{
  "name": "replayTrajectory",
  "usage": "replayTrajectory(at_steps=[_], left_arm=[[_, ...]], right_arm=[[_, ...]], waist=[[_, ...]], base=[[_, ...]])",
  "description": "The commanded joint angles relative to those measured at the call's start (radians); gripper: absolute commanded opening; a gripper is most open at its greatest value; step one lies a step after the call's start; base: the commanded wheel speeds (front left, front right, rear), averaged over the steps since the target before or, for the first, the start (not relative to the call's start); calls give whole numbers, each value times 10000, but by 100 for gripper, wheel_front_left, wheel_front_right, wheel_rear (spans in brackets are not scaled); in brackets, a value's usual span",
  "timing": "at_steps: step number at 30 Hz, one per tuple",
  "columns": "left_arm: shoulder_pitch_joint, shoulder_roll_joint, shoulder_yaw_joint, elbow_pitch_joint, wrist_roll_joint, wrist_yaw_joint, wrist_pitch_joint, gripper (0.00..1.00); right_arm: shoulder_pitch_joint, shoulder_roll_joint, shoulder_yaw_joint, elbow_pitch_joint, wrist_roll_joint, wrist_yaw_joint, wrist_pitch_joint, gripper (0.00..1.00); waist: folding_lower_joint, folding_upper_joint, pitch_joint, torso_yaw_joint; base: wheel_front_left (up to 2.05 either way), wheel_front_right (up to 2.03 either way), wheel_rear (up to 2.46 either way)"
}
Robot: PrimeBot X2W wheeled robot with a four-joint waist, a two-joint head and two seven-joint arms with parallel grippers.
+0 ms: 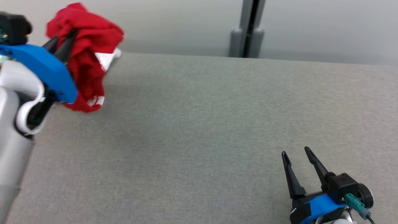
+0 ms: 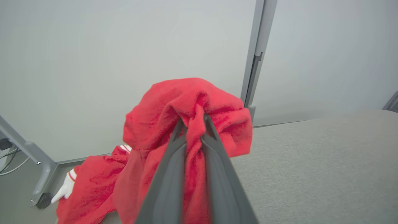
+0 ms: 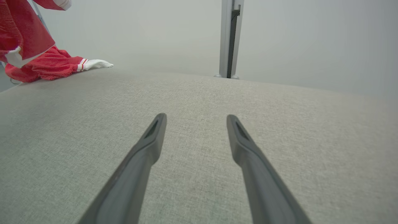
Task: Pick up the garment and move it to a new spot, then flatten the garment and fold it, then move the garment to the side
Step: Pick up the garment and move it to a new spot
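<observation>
Gripping the bunched garment [image 2: 186, 93] above the tabletop's [image 1: 199, 124] corner, left end effector [image 2: 193, 119] clamped; sleeve [image 3: 62, 67] seemingly trails, so lift higher. Right end effector [image 1: 295, 151] spread, idle.

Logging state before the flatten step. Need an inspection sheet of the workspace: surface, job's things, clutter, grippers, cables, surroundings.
Surface: grey fabric-topped table; the garment's lower end rests on its far left corner.
Job's things: red garment with white trim, bunched and lifted, with a white-cuffed sleeve lying on the table.
Clutter: nothing seen.
Grippers: left gripper shut on the garment, raised at the far left; right gripper open, holding nothing, at the table's near right.
Cables: teal plug with a lead on the right wrist; loose cables on the floor beyond the table's left end.
Surroundings: pale wall panels joined by a grey post; a grey stand foot on the floor at the left.
</observation>
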Motion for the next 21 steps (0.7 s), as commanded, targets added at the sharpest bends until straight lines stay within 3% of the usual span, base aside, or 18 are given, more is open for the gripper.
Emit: replayTrajectory(at_steps=[1, 11, 17, 21], left_arm=[[-178, -399, -1, -386, -236, 29, 15, 0], [56, -3020, -532, -1327, -1210, 16, -777, 0], [1170, -4520, -1350, -26, -1591, -49, -1727, 0], [1828, -4850, -1574, 1693, -1622, -64, -2645, 0]], right_arm=[[182, -51, -75, 27, 74, -3, -13, 100], [243, -46, -575, -15, 137, -3, -12, 100], [129, -45, -675, -18, 237, -3, -13, 100], [18, -47, -644, -29, 323, -3, -13, 100]], waist=[[1, -1, -555, -595], [1, -1, -612, -1660], [1, -1, -283, -2037], [1, -1, -37, -2193]], base=[[0, 0, 0], [0, 0, 0], [0, 0, 0], [0, 0, 0]])
